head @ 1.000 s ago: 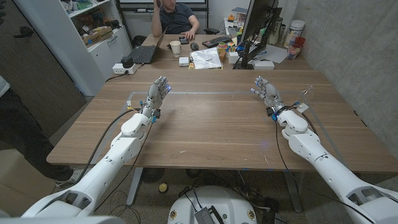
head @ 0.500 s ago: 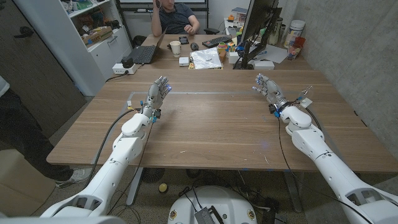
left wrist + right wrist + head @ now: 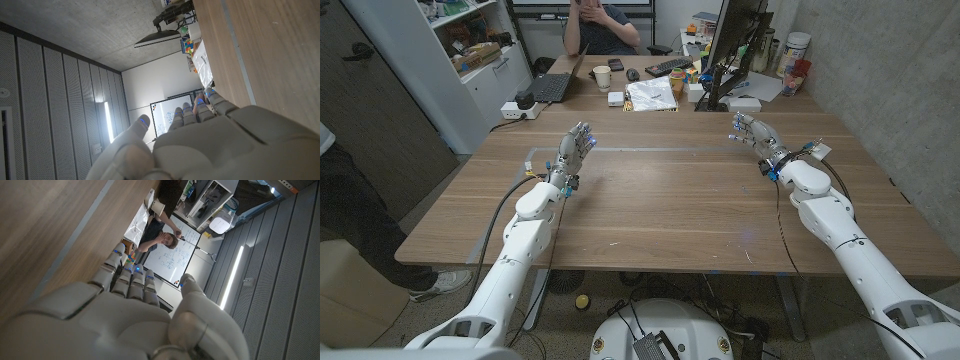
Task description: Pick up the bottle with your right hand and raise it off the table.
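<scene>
The white right hand (image 3: 752, 135), empty with fingers apart, is seen shifted toward the upper right of the wooden table (image 3: 660, 210), no bottle being visible there, so the pickup is judged not begun.

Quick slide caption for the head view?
Both robot hands, left and right, open and empty above the table.

robot hand: two (image 3: 576, 146) (image 3: 752, 135) | table: one (image 3: 660, 200) | person: two (image 3: 605, 25) | laptop: one (image 3: 555, 85)
</scene>
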Controlling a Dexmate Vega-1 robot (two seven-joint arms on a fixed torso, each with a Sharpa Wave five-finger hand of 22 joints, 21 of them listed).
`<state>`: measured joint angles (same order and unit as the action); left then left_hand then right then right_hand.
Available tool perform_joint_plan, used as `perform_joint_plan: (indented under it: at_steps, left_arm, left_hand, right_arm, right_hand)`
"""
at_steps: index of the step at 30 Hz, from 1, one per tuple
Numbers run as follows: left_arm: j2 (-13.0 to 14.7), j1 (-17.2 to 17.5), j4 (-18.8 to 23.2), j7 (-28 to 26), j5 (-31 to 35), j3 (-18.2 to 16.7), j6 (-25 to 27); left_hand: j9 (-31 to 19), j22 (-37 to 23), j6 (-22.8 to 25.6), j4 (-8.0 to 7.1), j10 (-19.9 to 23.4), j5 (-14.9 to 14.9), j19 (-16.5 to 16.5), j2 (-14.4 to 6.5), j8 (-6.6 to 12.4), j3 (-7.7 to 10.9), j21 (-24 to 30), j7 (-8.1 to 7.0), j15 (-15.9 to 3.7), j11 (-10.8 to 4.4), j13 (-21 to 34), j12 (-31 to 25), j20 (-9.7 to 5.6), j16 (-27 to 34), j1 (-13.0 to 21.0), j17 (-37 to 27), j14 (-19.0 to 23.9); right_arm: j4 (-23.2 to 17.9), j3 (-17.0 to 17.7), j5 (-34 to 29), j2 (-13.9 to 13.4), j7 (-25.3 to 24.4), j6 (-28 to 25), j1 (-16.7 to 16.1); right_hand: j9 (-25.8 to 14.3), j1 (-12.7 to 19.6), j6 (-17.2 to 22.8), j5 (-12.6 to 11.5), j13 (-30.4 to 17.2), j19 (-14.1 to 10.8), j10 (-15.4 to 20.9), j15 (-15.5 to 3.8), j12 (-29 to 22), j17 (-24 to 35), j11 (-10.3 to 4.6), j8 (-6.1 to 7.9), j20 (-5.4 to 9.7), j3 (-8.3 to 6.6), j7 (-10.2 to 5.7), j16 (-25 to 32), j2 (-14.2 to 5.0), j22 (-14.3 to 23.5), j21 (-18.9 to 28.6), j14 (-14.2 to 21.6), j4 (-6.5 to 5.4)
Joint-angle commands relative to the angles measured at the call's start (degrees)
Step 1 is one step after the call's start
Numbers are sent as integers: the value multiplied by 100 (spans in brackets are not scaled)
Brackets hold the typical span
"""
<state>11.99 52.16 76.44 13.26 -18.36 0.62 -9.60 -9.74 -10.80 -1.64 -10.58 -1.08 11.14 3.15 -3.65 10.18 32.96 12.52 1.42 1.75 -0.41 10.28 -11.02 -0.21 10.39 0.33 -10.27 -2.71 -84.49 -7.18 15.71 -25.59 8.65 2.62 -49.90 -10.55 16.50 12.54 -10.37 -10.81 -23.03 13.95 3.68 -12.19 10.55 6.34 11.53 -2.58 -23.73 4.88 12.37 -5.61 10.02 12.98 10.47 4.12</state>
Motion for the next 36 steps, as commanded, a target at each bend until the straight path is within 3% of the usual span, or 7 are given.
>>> perform_joint_plan:
  at_steps: [1,9,24,36]
  left_arm:
    - [-254,13,6,187,264,-260,56]
    - [-337,10,7,242,355,-338,58]
    - [-427,14,19,303,443,-424,77]
    - [-458,-35,-4,324,503,-434,115]
  left_hand:
    - [-20,-23,4,14,-41,40,63,-564,20,17,25,25,-11,-7,9,-30,14,25,12,-13,-38]
    - [-20,-23,4,14,-41,41,64,-566,20,14,26,28,-14,-4,9,-29,15,25,13,-13,-37]
    - [-20,-23,5,13,-45,43,64,-570,20,7,27,23,-14,-2,9,-27,18,24,13,-12,-35]
    - [-21,-23,15,14,-38,44,63,-571,22,1,28,22,-19,-2,9,-29,15,25,14,-12,-31]
  right_arm:
    - [-311,150,-485,-149,63,-175,51]
    - [-454,188,-834,-212,-50,-164,91]
    - [-849,276,-1546,-481,-230,-442,132]
    - [-902,332,-2071,-580,-459,-520,186]
  right_hand:
    - [-21,107,149,14,-30,-125,100,-26,-37,11,-14,67,-24,-9,-1,66,-10,15,51,129,54]
    - [-44,212,465,16,-47,-301,321,-40,-81,17,-16,153,-64,0,28,95,-54,21,76,344,150]
    - [-55,299,522,14,-54,-270,328,-105,-60,13,-41,151,6,-15,-1,42,-87,21,40,292,215]
    - [-61,393,567,11,-59,-238,334,-170,-44,9,-98,147,38,-41,-59,3,-136,20,8,256,273]
